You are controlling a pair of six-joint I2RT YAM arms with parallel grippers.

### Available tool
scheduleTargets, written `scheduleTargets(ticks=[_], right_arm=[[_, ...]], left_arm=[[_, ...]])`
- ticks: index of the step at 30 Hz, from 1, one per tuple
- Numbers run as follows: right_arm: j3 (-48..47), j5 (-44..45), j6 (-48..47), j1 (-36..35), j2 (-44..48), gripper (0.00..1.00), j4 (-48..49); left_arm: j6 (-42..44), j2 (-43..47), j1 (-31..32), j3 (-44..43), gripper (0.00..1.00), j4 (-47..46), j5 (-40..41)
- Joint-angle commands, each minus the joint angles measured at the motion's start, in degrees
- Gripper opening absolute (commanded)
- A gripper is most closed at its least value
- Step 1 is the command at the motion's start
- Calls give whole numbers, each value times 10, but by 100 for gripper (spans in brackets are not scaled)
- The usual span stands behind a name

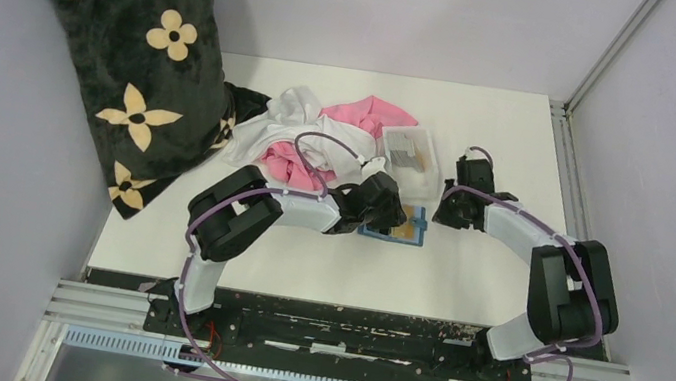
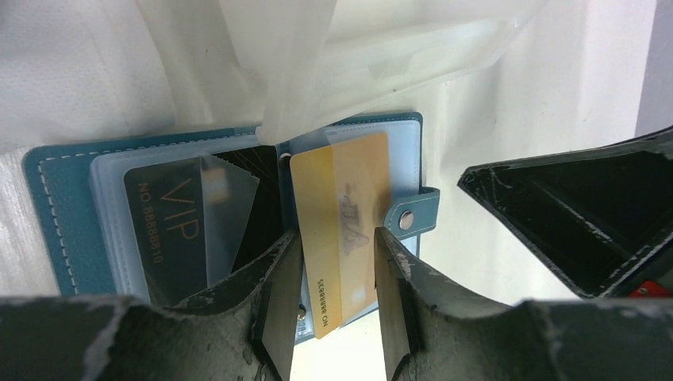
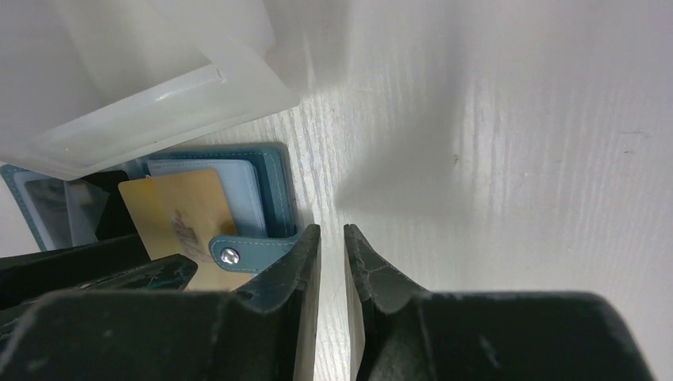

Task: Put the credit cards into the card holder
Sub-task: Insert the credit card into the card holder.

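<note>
Tabletop [image 1: 462, 280] white, walls [image 1: 421, 11] grey, left gripper [image 2: 335, 238] part open over gold card [image 2: 341, 178], right gripper [image 3: 332, 232] nearly closed, empty

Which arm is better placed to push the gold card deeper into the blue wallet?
Left. The left gripper is part open over the gold card, and the card is partly under a clear sleeve of the open wallet. The right gripper is empty, nearly shut, beside the strap.
</note>
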State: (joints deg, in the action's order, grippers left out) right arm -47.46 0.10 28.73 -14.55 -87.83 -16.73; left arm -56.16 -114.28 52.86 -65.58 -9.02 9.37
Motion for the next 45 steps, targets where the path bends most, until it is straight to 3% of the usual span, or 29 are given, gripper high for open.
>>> scheduleTargets(ticks=[1,30,45], right_arm=[[-1,2,10,-14,-19,22,23],[-17,24,43,-83,-51,22,33],[-28,37,31,-84,-39,23,16]], left_arm=[[58,4,-1,-19,46,65,13],[93,-57,28,-100,46,108,-25],[111,40,27,-76,47,165,97]])
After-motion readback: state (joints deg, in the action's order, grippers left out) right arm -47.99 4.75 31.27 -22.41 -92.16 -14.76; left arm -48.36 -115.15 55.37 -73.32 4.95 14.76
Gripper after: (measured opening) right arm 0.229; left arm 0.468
